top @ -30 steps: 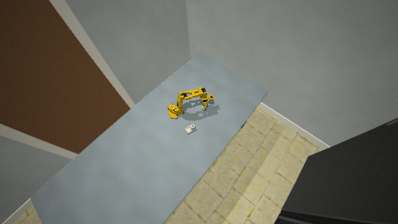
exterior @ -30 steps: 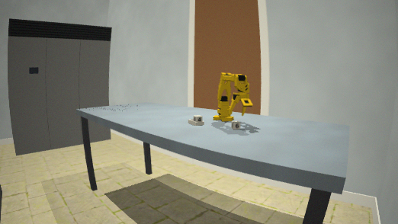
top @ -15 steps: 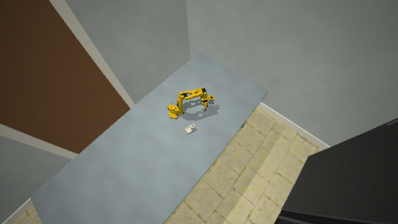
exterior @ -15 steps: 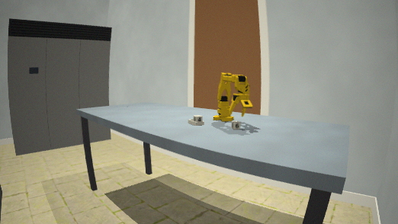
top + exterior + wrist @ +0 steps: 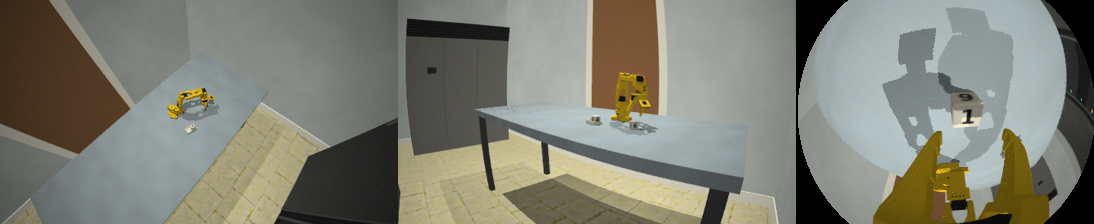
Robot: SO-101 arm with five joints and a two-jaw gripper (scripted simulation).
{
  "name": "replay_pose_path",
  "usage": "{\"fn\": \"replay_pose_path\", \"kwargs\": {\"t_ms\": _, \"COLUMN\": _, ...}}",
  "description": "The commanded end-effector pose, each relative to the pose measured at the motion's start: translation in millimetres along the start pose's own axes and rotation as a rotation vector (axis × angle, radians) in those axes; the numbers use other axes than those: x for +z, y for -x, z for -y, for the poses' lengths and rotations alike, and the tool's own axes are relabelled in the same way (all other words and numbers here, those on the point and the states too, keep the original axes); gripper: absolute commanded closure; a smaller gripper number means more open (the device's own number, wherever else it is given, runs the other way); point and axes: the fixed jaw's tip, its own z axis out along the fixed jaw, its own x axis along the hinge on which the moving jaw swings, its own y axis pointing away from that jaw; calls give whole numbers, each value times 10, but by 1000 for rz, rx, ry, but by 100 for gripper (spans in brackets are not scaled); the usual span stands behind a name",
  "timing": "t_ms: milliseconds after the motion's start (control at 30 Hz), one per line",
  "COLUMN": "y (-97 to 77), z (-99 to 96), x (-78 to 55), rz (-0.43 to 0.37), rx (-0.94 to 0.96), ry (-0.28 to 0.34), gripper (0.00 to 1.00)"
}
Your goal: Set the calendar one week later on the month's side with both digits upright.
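A white cube (image 5: 967, 109) (image 5: 634, 125) lies off the tray on the table. In the wrist view its top reads 1 and one side shows a 9-like digit (a 6 or 9, I cannot tell which); the exterior view shows a 6-like digit. My gripper (image 5: 972, 132) (image 5: 641, 114) is open, with nothing between its fingers, and stands above the table close to this cube. The white tray (image 5: 187, 130) (image 5: 589, 123) lies flat on the table. A second cube (image 5: 193, 126) (image 5: 595, 118) sits at one end of it, showing a 4 to the exterior view. The month's name cannot be read.
The arm's base (image 5: 174, 112) (image 5: 621, 118) stands on the blue-grey table (image 5: 126, 160) (image 5: 695, 141), behind the tray and the loose cube in the exterior view. The arm's shadow falls around the loose cube. Walls stand beyond the table's back edges.
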Motion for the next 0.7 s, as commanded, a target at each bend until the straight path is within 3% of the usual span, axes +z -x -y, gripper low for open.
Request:
{"fn": "replay_pose_path", "kwargs": {"t_ms": 0, "y": 72, "z": -21, "x": -79, "rz": 55, "rx": 1, "ry": 6, "gripper": 65}}
{"fn": "replay_pose_path", "kwargs": {"t_ms": 667, "y": 80, "z": -22, "x": -30, "rz": 55, "rx": 1, "ry": 6, "gripper": 65}}
